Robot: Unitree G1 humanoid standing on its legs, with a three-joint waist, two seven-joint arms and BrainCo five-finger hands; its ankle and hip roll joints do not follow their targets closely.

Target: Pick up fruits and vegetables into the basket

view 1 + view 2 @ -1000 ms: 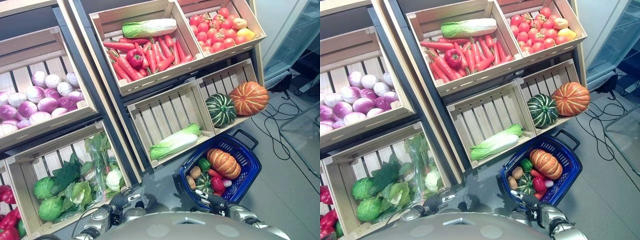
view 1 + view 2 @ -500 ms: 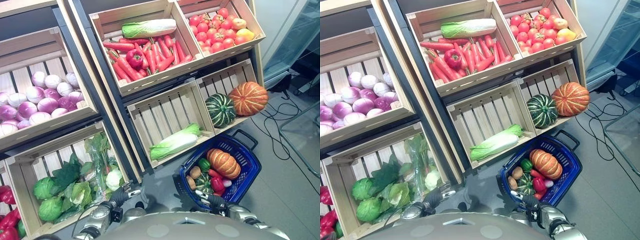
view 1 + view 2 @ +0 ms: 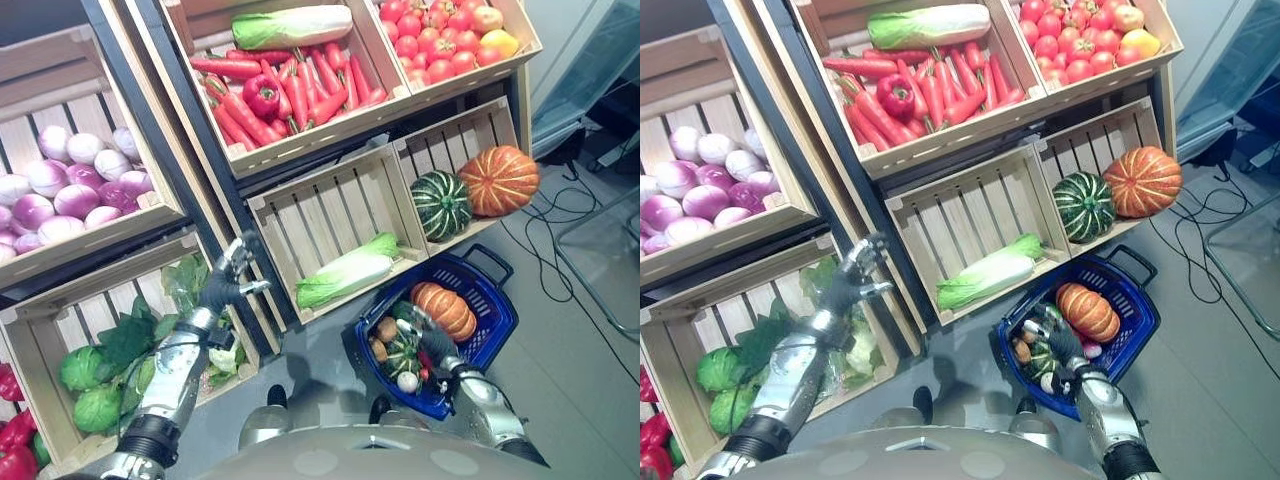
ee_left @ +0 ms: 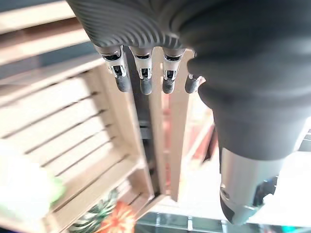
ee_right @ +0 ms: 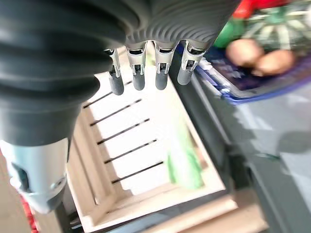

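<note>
A: What is the stand made of?
B: Pale slatted wooden crates [image 3: 330, 215], tilted forward in two tiers on a frame of dark uprights [image 3: 165, 140].

A: And the floor?
B: Smooth grey floor [image 3: 570, 370], with thin black cords [image 3: 560, 215] trailing over it at right. A glass-fronted cabinet [image 3: 590, 70] stands beyond them.

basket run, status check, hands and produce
Left hand open, raised by the crate post. Right hand open over the blue basket. Basket holds a pumpkin; napa cabbage uncollected. Nothing blocking.
</note>
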